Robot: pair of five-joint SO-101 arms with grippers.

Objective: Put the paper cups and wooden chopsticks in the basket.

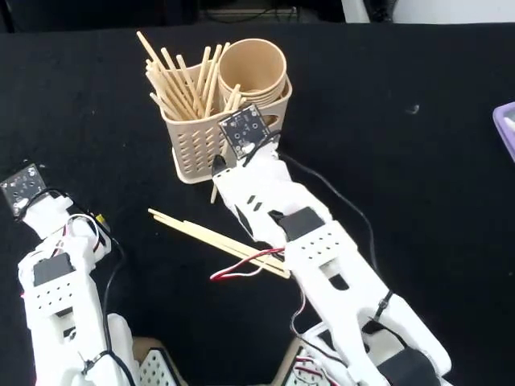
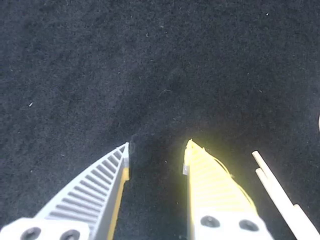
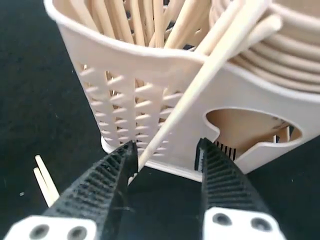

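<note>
My right gripper (image 3: pixel 167 150) gapes before the basket (image 3: pixel 115 100), a leaning chopstick (image 3: pixel 195 87) brushing one finger; my left gripper (image 2: pixel 156 150) spreads above the table (image 2: pixel 100 60).

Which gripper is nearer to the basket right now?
Right. The right gripper sits close in front of the basket, its open fingers facing the perforated wall. The left gripper hangs over the black table, well off to one side of the basket.
</note>
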